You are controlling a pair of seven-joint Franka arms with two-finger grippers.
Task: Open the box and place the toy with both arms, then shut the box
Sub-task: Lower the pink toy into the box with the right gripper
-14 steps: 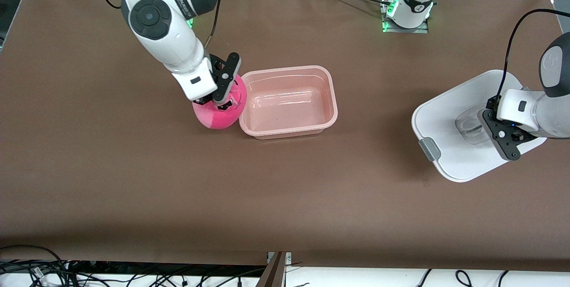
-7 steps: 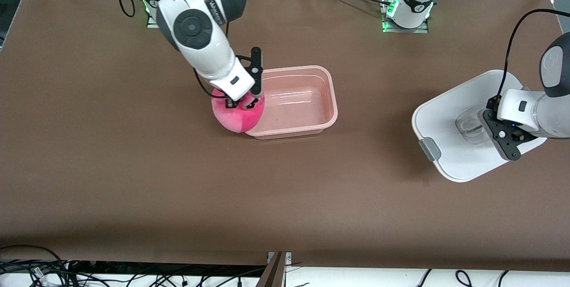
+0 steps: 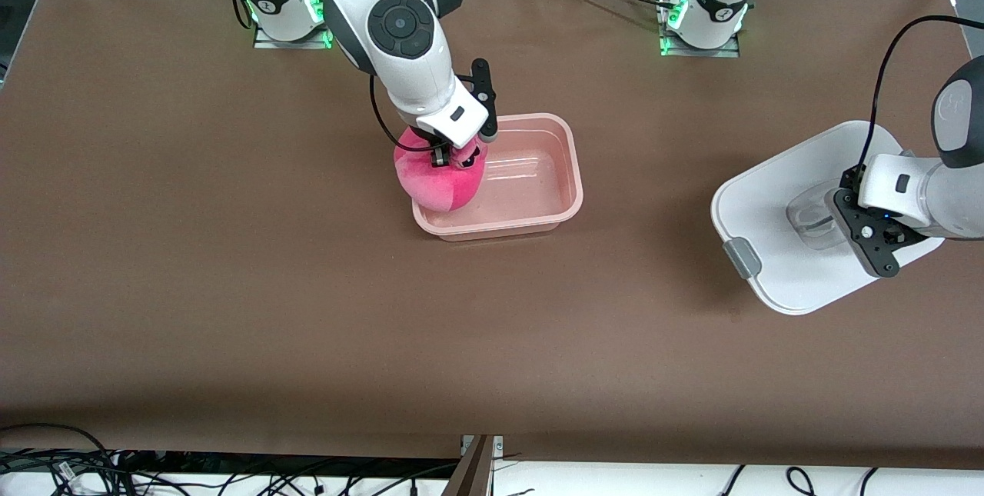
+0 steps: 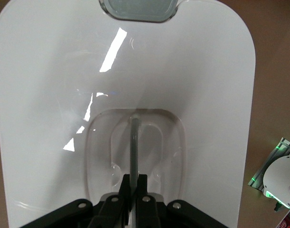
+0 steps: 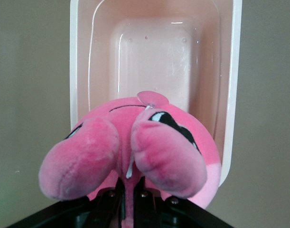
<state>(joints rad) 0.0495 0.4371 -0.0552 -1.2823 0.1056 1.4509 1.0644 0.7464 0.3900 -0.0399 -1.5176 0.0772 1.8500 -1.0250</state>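
We see our right gripper [image 3: 455, 159] clamping the pink plush toy [image 3: 437, 182] over the tub [image 3: 573, 173]; our left gripper [image 4: 134, 187] pinches the lid's [image 3: 776, 281] handle [image 4: 134, 137].

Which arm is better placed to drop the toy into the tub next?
The right. Its claw is shut on the toy, which hangs over the open tub's rim at the right arm's end. The left claw grips the lid's handle, well away.

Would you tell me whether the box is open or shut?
Open: the pink tub stands uncovered, and its lid lies apart, toward the left arm's end of the table.
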